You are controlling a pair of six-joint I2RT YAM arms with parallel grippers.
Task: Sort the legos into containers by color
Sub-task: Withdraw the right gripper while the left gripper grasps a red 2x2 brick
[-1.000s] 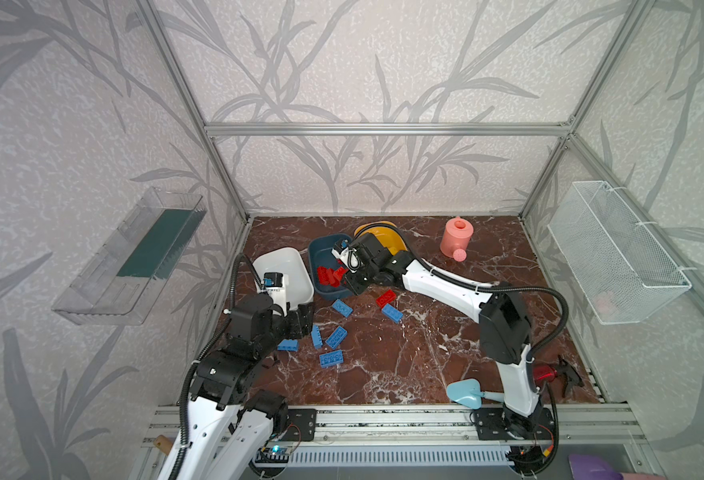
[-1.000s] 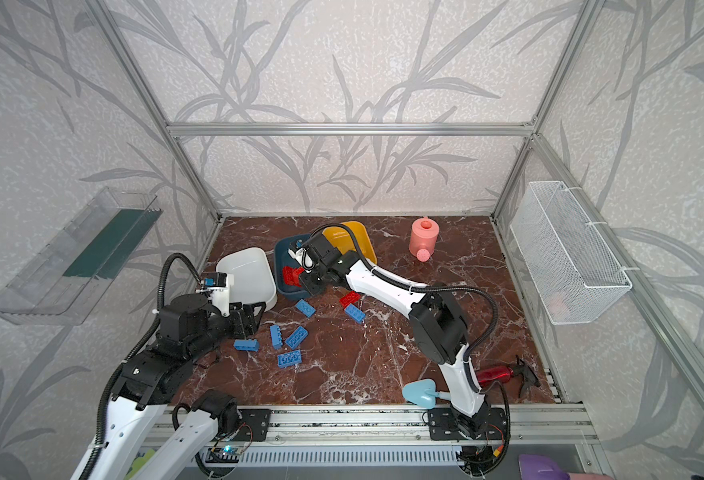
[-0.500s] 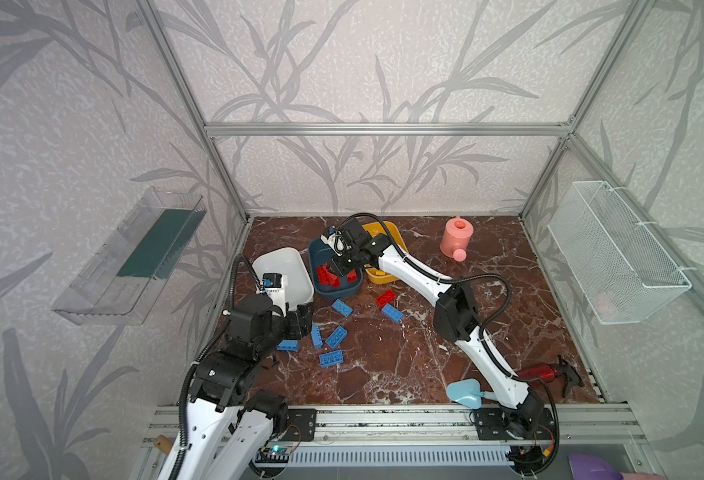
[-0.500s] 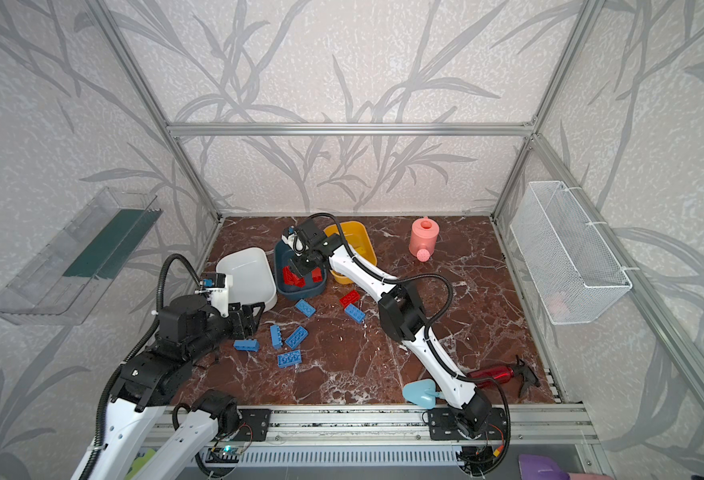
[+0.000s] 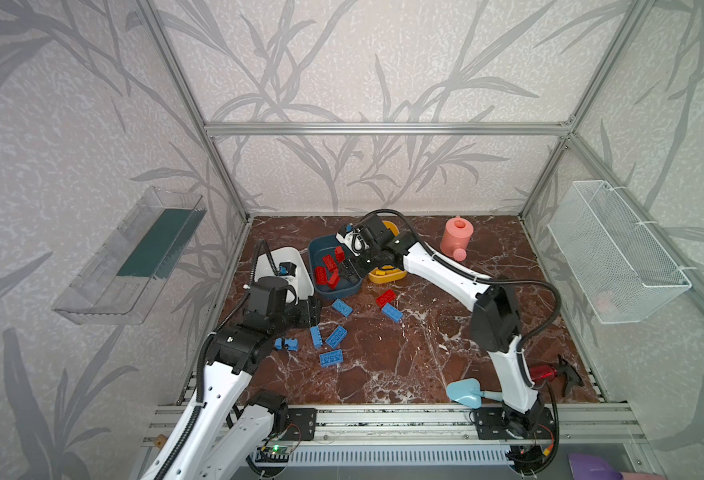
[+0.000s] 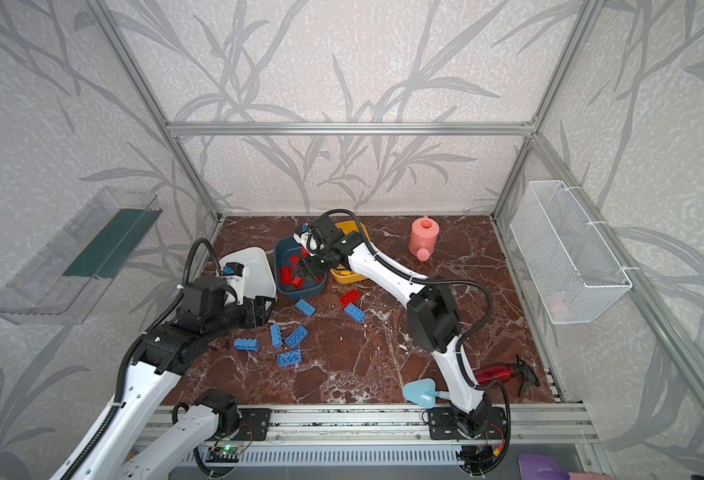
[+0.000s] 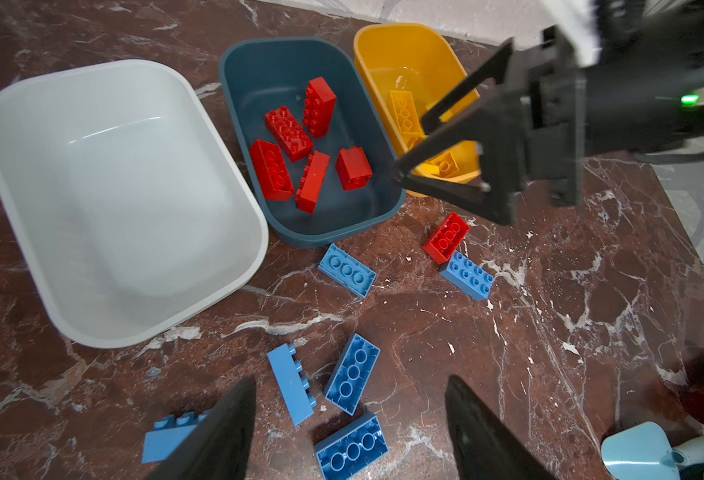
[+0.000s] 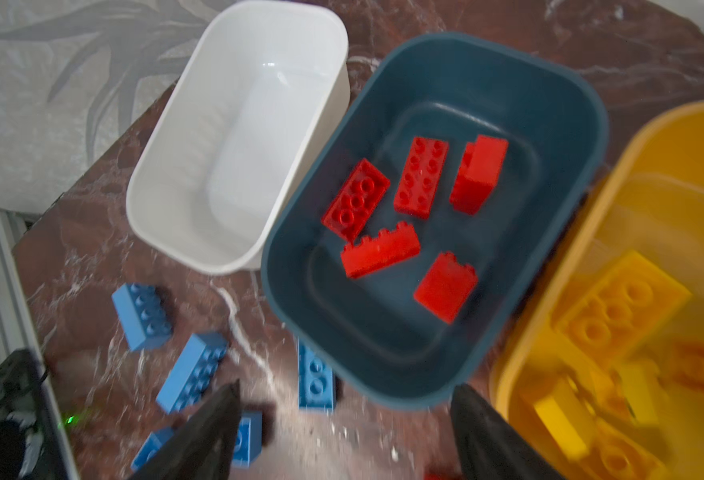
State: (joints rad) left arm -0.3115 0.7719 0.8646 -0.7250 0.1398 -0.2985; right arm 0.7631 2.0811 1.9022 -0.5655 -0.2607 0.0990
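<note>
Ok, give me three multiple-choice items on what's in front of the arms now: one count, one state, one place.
1. How many red bricks lie in the teal tub?
A) two
B) five
C) eight

2. What state is the white tub in?
A) upright and empty
B) upright and half full
C) tipped on its side

3. Where is the loose red brick?
A) in the teal tub
B) in the white tub
C) on the table, beside a blue brick

Answers:
1 B: both wrist views show five red pieces on the teal floor.
2 A: its bare white bottom shows, rim up.
3 C: it lies on the marble just outside the teal tub, next to the blue one.
</note>
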